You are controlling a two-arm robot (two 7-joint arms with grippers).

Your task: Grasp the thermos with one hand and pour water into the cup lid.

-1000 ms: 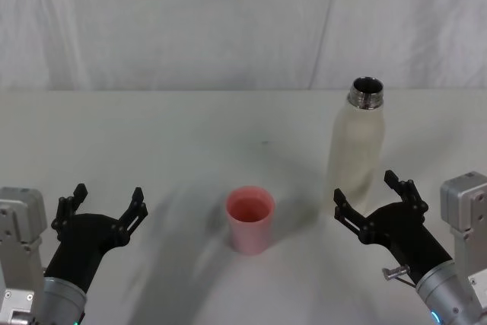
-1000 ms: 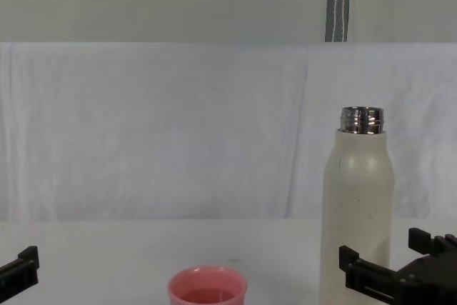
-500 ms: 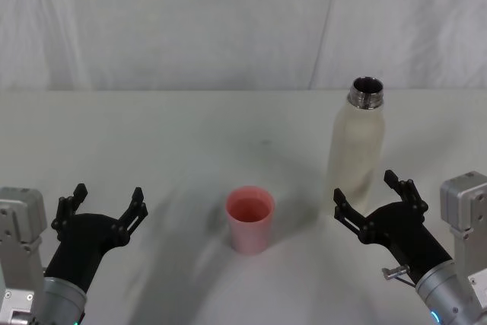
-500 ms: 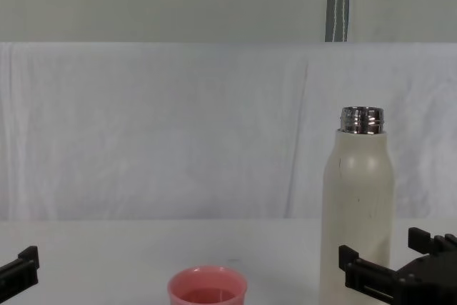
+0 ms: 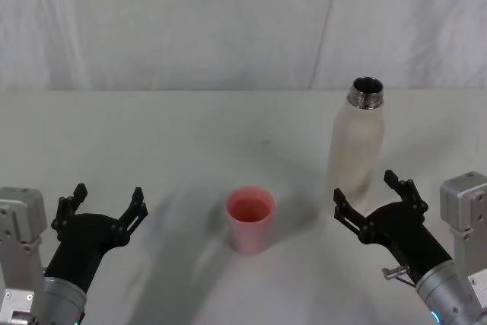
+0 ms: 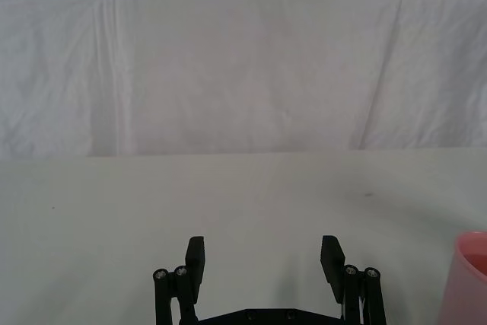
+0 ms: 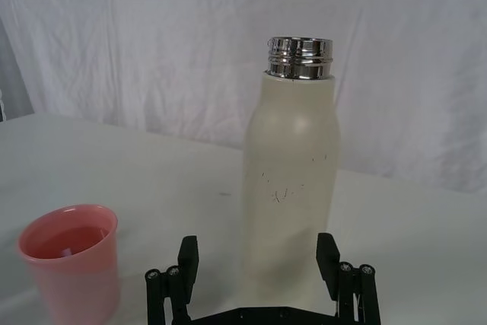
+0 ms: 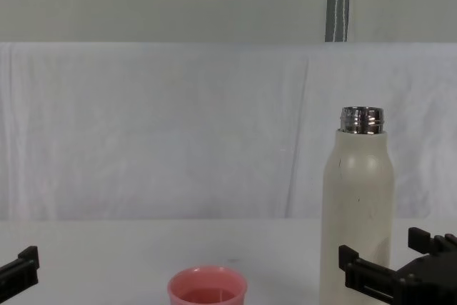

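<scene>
The cream-white thermos stands upright on the right of the table, its steel neck uncapped. My right gripper is open just in front of the thermos base, fingers either side, not touching it. The pink cup lid stands upright mid-table, left of the thermos, with liquid in it. My left gripper is open near the front left, well clear of the cup lid.
The white table is bare apart from these things. A white cloth backdrop hangs along its far edge. A grey pole rises behind the backdrop.
</scene>
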